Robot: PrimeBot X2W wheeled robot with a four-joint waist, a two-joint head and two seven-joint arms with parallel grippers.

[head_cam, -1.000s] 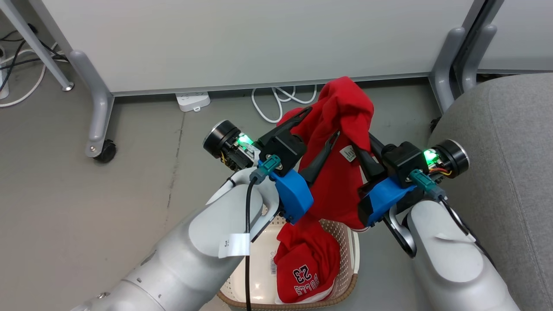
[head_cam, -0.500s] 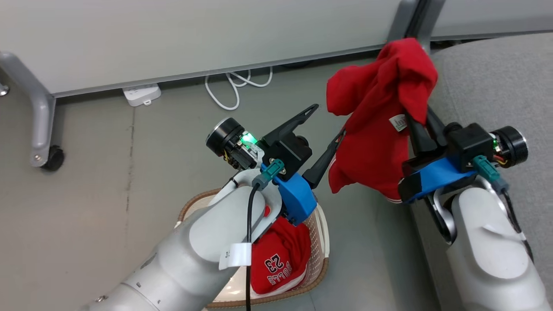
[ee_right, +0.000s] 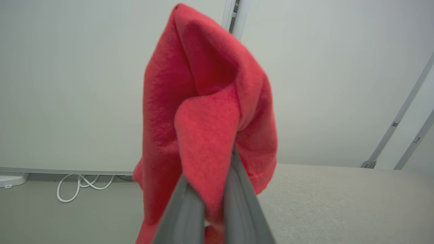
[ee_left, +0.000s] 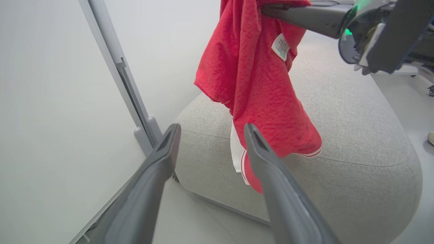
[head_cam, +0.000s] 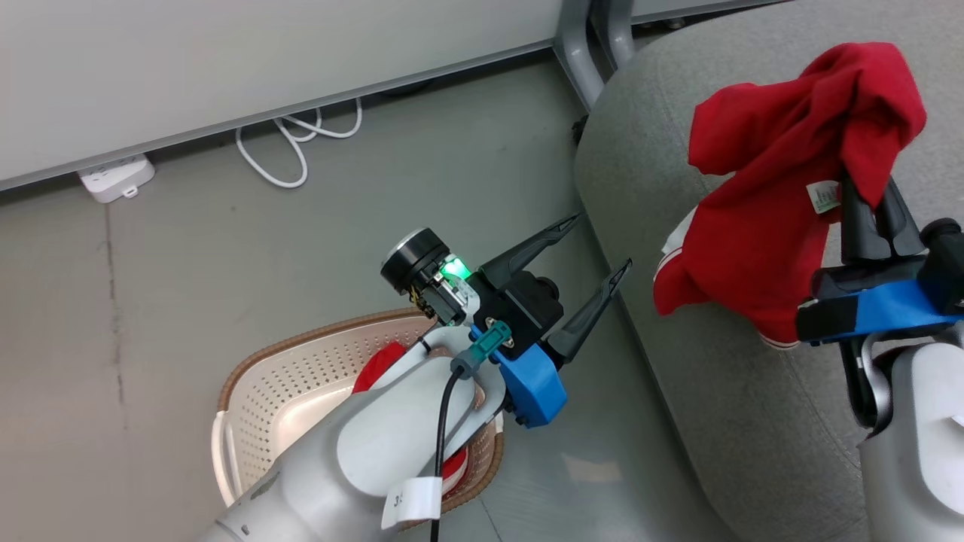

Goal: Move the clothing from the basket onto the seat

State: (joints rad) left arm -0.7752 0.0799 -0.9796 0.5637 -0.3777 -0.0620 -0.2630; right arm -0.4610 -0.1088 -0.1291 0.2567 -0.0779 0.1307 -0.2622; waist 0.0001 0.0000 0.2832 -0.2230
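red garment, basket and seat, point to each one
red garment [head_cam: 761, 226], head view, middle of the hanging cloth
basket [head_cam: 286, 380], head view, perforated inner wall
seat [head_cam: 715, 421], head view, bare grey cushion

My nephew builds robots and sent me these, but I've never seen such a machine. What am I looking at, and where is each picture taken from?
It is a robot with two arms. The wide picture comes from a camera on its head, looking down. The other two come from a camera on each wrist, looking along that arm's claw. The right claw is shut on a red garment, which hangs over the big grey seat. The left claw is open and holds nothing. On the floor stands a perforated laundry basket with more red cloth inside, partly hidden by the left forearm. The job is moving clothes from basket to seat.
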